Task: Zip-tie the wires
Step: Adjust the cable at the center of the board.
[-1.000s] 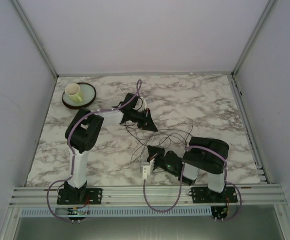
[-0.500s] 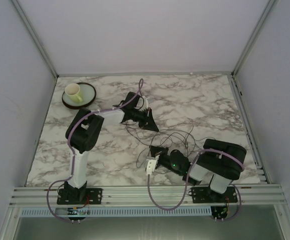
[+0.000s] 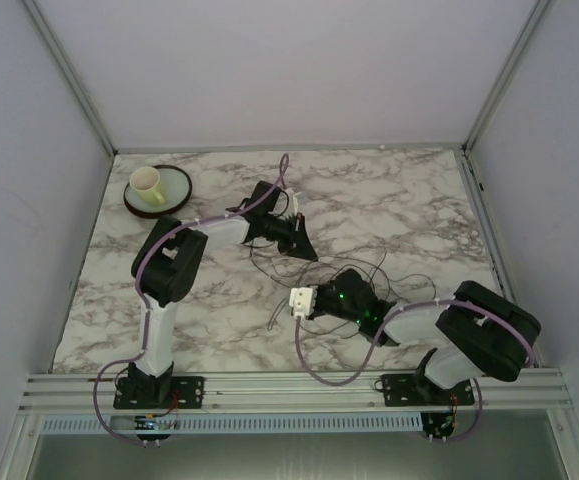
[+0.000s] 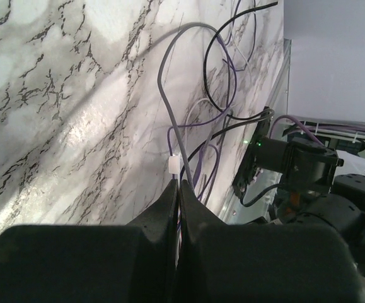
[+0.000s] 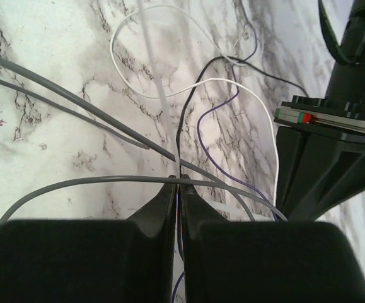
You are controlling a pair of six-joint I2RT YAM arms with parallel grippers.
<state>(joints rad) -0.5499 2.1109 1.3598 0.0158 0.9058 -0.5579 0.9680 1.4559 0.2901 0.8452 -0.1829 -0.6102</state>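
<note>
The wires [image 3: 369, 266] are thin dark, purple, grey and white strands lying in loose loops at the table's middle. My left gripper [image 3: 297, 244] reaches in from the left and is shut on a bunch of them [image 4: 198, 158]. A small white block [image 4: 174, 165] sits on the strands just ahead of its tips [image 4: 179, 183]. My right gripper [image 5: 179, 178] is shut on wires too, with purple and black strands [image 5: 181, 126] running out between its jaws. A pale translucent strip [image 5: 161, 95] rises from them. The right wrist [image 3: 341, 296] hovers just below and right of the left gripper.
A yellow cup [image 3: 147, 183] stands on a dark-rimmed plate [image 3: 176, 196] at the back left. Loose grey wire loops [image 5: 75, 107] stretch across the marble table [image 3: 409, 210]. Frame rails run along the near edge [image 3: 289, 385] and the right side.
The right arm's elbow has swung out to the right, and its wrist has turned and moved up towards the left gripper. The left arm has barely moved.
</note>
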